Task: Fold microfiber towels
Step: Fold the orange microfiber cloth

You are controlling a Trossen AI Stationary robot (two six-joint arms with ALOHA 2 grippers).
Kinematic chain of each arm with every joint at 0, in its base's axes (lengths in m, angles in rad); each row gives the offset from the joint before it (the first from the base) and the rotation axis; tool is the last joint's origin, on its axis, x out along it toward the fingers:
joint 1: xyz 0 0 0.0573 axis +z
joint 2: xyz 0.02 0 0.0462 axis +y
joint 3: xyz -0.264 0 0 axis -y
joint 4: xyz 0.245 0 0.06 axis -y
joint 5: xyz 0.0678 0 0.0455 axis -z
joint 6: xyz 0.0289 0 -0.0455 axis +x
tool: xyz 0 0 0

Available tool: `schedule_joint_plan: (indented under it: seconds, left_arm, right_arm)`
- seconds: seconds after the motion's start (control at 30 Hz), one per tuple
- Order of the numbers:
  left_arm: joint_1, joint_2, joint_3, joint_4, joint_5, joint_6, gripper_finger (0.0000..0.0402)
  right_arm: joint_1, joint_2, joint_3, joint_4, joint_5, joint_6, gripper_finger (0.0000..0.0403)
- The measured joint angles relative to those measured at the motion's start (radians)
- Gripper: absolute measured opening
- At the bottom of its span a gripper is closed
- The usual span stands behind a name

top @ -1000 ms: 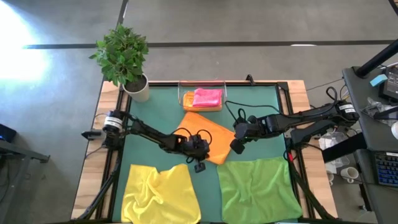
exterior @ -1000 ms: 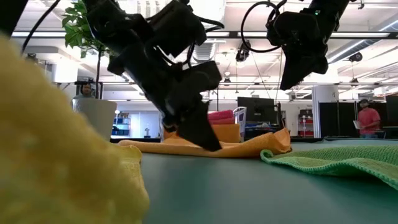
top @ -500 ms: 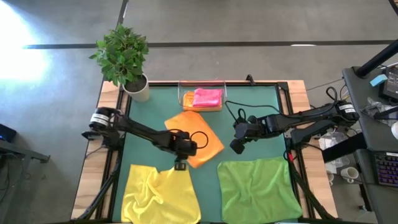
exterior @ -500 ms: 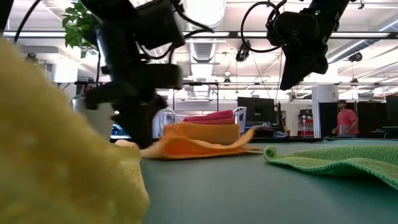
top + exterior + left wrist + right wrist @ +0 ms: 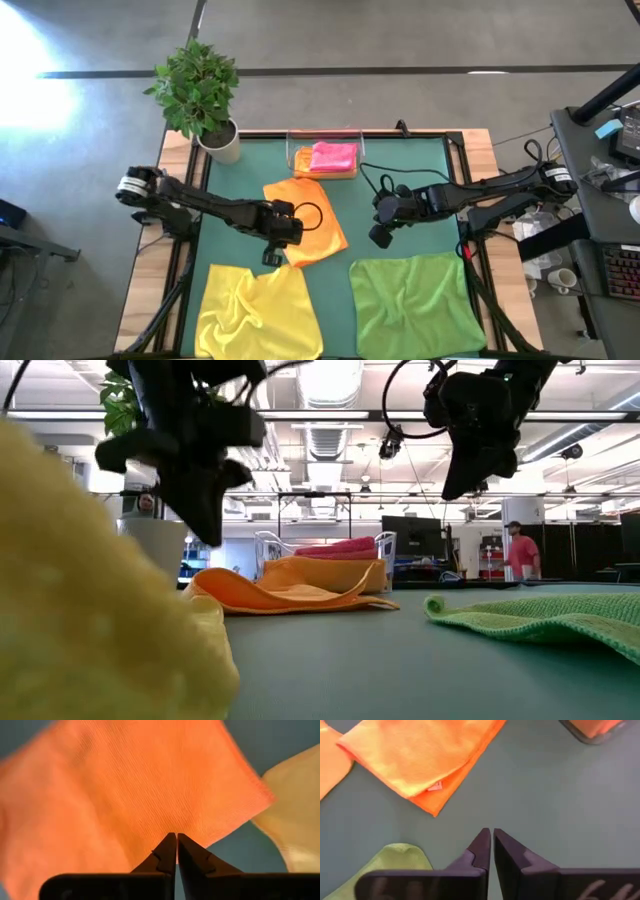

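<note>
Left hand [image 5: 270, 257], shut and empty, has dragged the orange towel [image 5: 308, 220] folded toward frame centre-left, now lifting off; right hand [image 5: 380, 236] shut, idle.

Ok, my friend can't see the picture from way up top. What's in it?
Two dark robot arms reach over a green table mat. The shut left gripper is beside a folded orange towel; the shut right gripper waits above the green towel. A yellow towel lies nearest, with a plant at the far corner.
</note>
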Motion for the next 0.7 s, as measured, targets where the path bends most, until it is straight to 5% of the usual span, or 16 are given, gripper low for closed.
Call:
schedule_joint_plan:
  seconds: [0.23, 0.47, 0.7]
  left_arm:
    - [0.0, -0.071, 0.031, -0.035, 0.002, -0.084, 0.0072]
    - [-0.038, -0.081, 0.044, -0.035, 0.063, -0.125, 0.0161]
    - [-0.156, -0.029, 0.042, 0.014, 0.05, -0.125, 0.0173]
  right_arm:
    - [0.0, 0.0, 0.0, 0.042, -0.064, -0.145, 0.0075]
    - [0.0, 0.0, -0.005, 0.181, -0.137, -0.504, 0.0133]
    - [0.0, 0.048, -0.005, 0.286, -0.192, -0.844, 0.0148]
